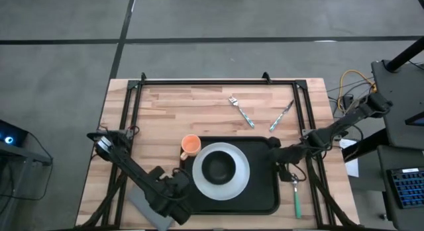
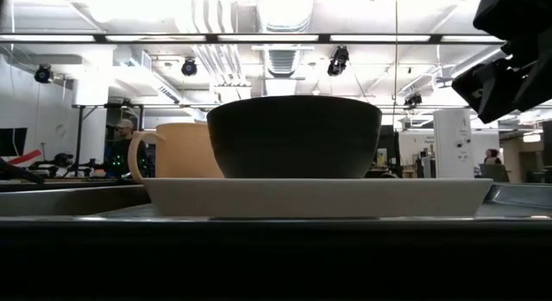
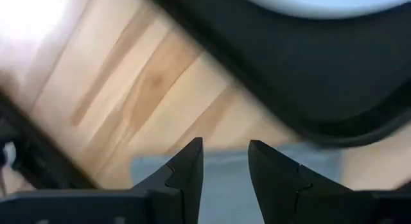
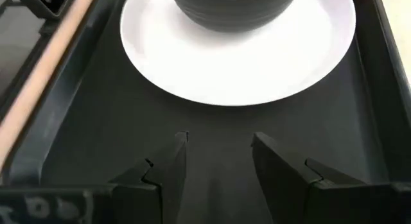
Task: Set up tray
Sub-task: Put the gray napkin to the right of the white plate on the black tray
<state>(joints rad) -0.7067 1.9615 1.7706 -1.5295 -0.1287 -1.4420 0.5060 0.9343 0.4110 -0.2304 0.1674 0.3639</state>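
High: large black rectangular tray [image 1: 262, 191] lay long axis across the table, holding a white plate [image 1: 242, 166] and black bowl [image 1: 218, 167]. Right gripper [image 1: 285, 166] was nearer, over its right end.

Left wrist: left gripper [image 3: 225, 161] parted, empty over grey cloth [image 3: 225, 185].

Right wrist: fingers [image 4: 170, 163] apart, empty, over smooth tray.

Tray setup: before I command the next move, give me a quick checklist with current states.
1. Plate on tray: ok.
2. Bowl on the plate: ok.
3. Orange cup on tray: ok, it stands inside the tray's rim.
4. Cutlery loaded: not ok; two pieces and a green-handled utensil lie on the table.
5. Left gripper open above grey cloth: ok.
6. Right gripper open, empty, over tray: ok.
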